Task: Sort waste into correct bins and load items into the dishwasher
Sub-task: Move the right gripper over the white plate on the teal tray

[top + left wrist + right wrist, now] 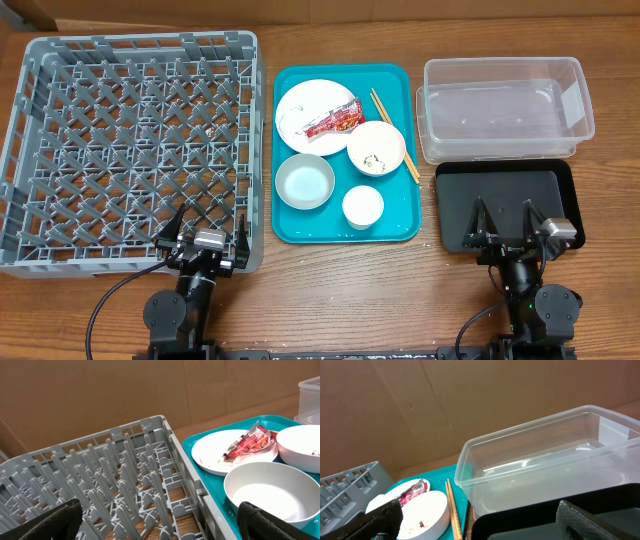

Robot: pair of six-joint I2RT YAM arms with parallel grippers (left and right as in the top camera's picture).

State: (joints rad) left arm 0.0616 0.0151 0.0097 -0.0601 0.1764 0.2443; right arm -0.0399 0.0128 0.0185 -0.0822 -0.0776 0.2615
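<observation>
The teal tray [320,228] holds a white plate [303,100] with the red wrapper [335,122], a white bowl [376,148] with grains and a brown lump [421,523], a pale-blue bowl [305,182], a white cup [363,207] and chopsticks [395,135]. My left gripper [204,228] is open and empty over the near right corner of the grey dish rack [130,140]. My right gripper [505,222] is open and empty over the near edge of the black tray [505,190]. The clear tub [500,65] stands behind it. No crumpled paper shows.
A brown cardboard wall stands behind the table. In the left wrist view the rack wall [180,470] lies close beside the teal tray [200,480]. In the right wrist view the chopsticks [452,510] lie between the white bowl [427,510] and the tub [545,460].
</observation>
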